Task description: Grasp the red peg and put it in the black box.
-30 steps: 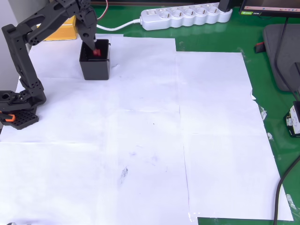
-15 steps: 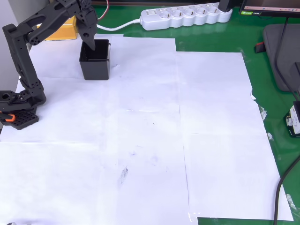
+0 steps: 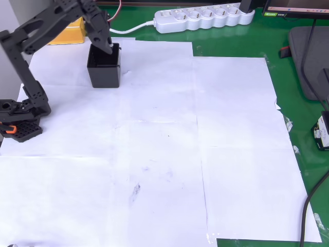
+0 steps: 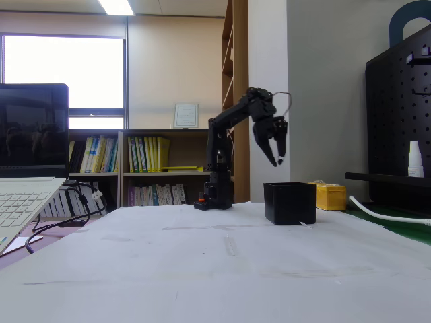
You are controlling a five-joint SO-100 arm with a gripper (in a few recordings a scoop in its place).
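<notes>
Pincer (image 4: 277, 160) empty, slightly parted — hangs above black box (image 4: 289, 203); peg unseen.

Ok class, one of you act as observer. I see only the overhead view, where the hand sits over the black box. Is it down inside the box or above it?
Observer: Above it. In the fixed view the hand hangs clear of the box, with open air between its tips and the rim.
Operator: Is anything caught between its fingers?
Observer: Nothing that I can see. The fingers stand apart, and the pale wall behind shows through the gap.
</notes>
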